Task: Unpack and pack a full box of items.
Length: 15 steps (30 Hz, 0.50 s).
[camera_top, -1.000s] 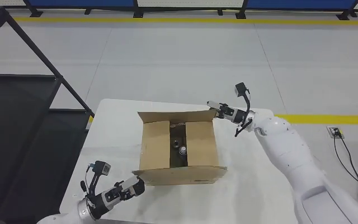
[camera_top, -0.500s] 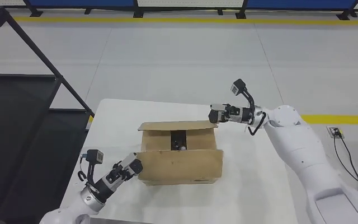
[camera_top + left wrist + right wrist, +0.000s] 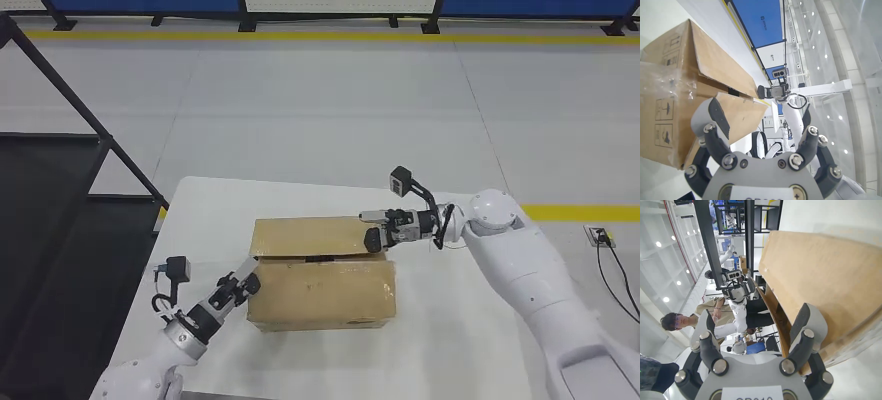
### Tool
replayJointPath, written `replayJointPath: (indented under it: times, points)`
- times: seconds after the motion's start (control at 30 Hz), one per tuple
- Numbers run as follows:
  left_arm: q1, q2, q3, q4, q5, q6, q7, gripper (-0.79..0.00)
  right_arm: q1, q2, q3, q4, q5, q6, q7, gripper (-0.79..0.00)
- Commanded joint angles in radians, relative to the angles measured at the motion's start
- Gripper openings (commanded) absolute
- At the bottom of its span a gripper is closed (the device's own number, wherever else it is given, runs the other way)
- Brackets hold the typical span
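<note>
Desk: white, ringed by grey floor.
Box: was seen mid-frame on the desk, nearly shut.
Left hand: spread apart, near flap touched.
Right hand: spread apart, far flap touched.

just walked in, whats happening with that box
A two-armed robot is at a cardboard box on a table. Its open left gripper is against the near flap at the box's left corner; the open right gripper rests on the far flap. The flaps are nearly shut, a dark gap at the seam.
</note>
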Motion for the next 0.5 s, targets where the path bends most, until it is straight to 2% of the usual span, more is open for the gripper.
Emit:
replayJointPath:
  times: [0.0,0.27,0.47]
  points:
    - [-0.010,-0.001,0.015,0.006,0.026,0.011,0.027,0.000,-0.004,-0.001,0.000,-0.006,0.002,0.033,-0.003,0.000]
    - [-0.042,-0.007,0.068,0.022,0.086,0.026,0.084,0.000,-0.032,-0.010,-0.004,-0.055,0.017,0.113,-0.001,0.000]
    - [-0.044,-0.014,0.075,0.018,0.058,0.002,0.169,0.000,-0.053,-0.008,-0.002,-0.069,-0.001,0.101,-0.006,0.000]
